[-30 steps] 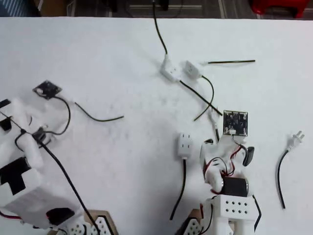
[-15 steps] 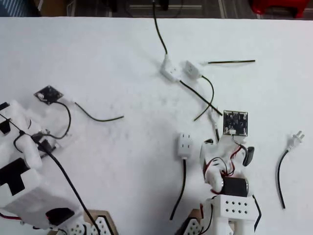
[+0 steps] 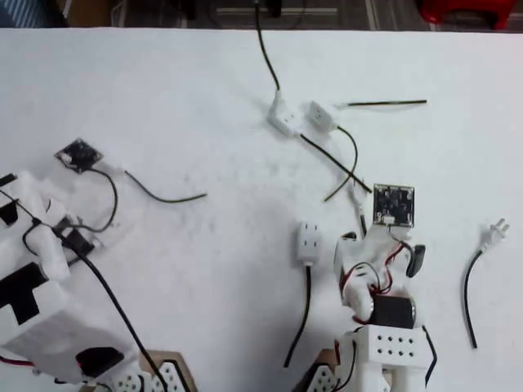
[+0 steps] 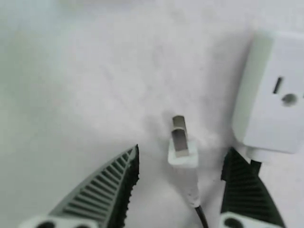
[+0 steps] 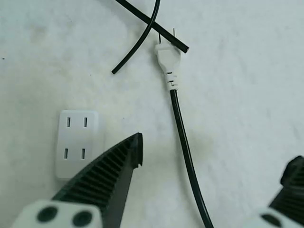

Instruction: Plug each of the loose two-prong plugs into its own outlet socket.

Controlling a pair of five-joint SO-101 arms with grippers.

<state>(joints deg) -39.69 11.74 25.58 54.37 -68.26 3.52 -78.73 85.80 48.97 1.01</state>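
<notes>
In the left wrist view a white two-prong plug (image 4: 182, 144) lies on the table with its prongs pointing away. My left gripper (image 4: 183, 156) is open, one finger on each side of the plug without touching it. Just past one finger lies a white outlet socket (image 4: 274, 99). My right gripper (image 5: 216, 152) is open low over the table. A second white plug (image 5: 167, 59) lies ahead of it, and that plug's black cord (image 5: 188, 153) runs back between the fingers. A white four-slot outlet (image 5: 76, 143) rests beside one finger and appears in the high view as the outlet (image 3: 308, 242).
Two more white sockets (image 3: 286, 121) (image 3: 320, 117) with black cords lie at the table's far middle. Another loose plug (image 3: 493, 233) with a curved cord rests near the right edge. A loose black wire (image 3: 165, 194) lies left of centre. The left arm (image 3: 37, 286) covers the near left corner.
The left arm's wrist has shifted slightly back and forth at the near left. The right arm, plugs and sockets have stayed put.
</notes>
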